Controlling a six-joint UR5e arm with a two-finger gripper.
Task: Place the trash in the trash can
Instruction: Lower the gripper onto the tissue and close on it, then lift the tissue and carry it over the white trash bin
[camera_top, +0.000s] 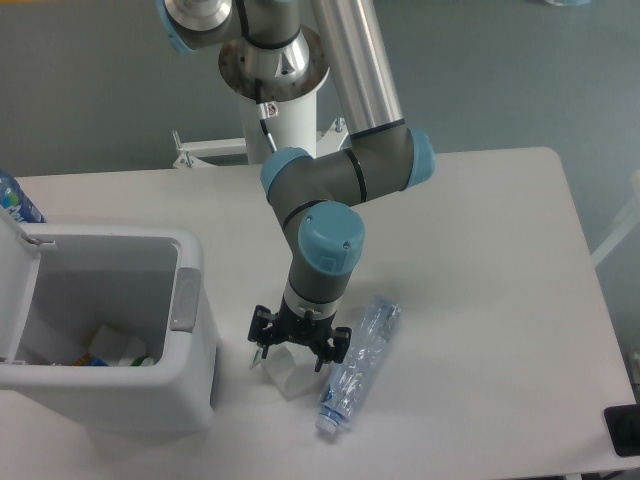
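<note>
Straddling the crumpled wrapper (290, 372) with jaws apart, the gripper (298, 346) hid its top; contact between fingers and wrapper couldn't be told.

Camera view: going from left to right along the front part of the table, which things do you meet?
White rectangular plastic trash can with open lid → crumpled white paper wrapper, with the black two-finger claw open right over it → crushed clear plastic bottle with white cap.
</note>
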